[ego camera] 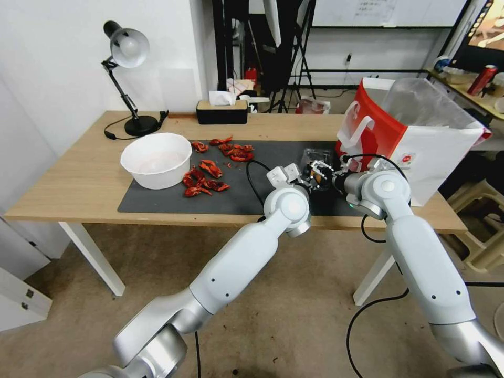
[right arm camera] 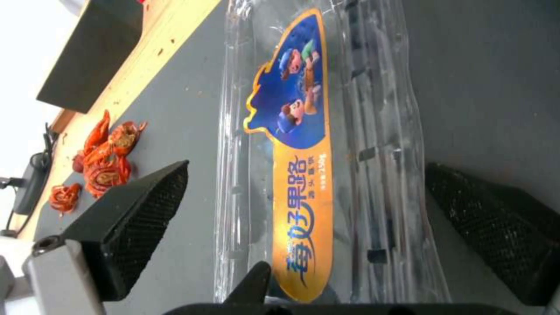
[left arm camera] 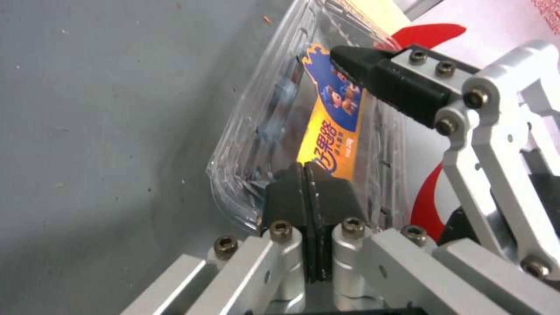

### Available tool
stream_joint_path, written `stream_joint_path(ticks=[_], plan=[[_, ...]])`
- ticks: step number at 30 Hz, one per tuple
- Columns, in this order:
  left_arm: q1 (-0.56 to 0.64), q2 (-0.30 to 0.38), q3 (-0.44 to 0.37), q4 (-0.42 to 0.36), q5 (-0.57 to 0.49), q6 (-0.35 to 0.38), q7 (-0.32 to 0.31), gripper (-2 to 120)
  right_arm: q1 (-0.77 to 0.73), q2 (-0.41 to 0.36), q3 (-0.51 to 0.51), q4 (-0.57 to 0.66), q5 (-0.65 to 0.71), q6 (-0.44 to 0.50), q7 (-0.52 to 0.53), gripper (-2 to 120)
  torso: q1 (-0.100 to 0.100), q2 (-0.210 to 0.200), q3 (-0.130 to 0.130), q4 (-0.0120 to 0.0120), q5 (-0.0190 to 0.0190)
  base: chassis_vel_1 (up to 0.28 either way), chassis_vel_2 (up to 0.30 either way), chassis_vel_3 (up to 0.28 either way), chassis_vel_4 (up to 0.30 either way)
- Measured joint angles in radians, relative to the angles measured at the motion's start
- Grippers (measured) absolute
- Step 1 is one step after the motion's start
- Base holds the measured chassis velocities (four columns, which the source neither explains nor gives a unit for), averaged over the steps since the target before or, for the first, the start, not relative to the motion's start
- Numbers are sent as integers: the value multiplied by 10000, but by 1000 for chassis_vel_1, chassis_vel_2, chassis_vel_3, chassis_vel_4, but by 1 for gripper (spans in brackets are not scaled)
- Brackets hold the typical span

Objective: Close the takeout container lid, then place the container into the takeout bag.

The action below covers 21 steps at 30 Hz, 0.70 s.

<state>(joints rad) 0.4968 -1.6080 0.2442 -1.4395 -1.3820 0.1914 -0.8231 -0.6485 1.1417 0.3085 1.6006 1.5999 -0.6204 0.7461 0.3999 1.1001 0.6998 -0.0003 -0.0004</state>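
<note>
The takeout container point(ego camera: 315, 156) is a clear clamshell lying on the dark mat point(ego camera: 173, 202), just left of the red and white takeout bag point(ego camera: 420, 142). Its lid point(right arm camera: 379, 109) carries a blue and orange label point(right arm camera: 297, 131) and lies down over the base; only the dark mat shows through the plastic. My left gripper point(left arm camera: 304, 168) is shut, its tips resting against one end of the container point(left arm camera: 245, 144). My right gripper point(right arm camera: 307, 166) is open, one finger on each long side of the container point(right arm camera: 245, 144). The two grippers, left point(ego camera: 300, 176) and right point(ego camera: 321, 174), meet beside the bag.
A white bowl point(ego camera: 156, 157) and scattered red crayfish pieces point(ego camera: 210, 170) lie on the mat's left half. A desk lamp point(ego camera: 128, 52) and tissue box point(ego camera: 221, 110) stand at the table's back. The bag's clear liner point(ego camera: 420, 100) sticks up from its mouth.
</note>
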Motion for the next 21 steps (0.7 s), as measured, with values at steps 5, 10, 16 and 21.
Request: stream_joint_path(ticks=[5,10,16,21], plan=[[23,0,-13,-41,0,0,-8,0,32,75,1,-94,12,-87,0,100,-2,2,-1,-1,-2,0,0,0,0],[28,0,-9,-64,-6,0,-15,0,72,101,0,-191,31,-139,-16,97,-3,4,-2,-2,-3,0,0,0,0],[25,0,11,-110,-22,0,-22,0,79,107,1,-269,80,-232,-23,80,-3,5,-2,-4,1,0,0,0,0],[35,0,26,-198,-41,0,-43,0,55,112,1,-298,79,-254,6,65,-2,3,0,-4,3,0,0,0,0]])
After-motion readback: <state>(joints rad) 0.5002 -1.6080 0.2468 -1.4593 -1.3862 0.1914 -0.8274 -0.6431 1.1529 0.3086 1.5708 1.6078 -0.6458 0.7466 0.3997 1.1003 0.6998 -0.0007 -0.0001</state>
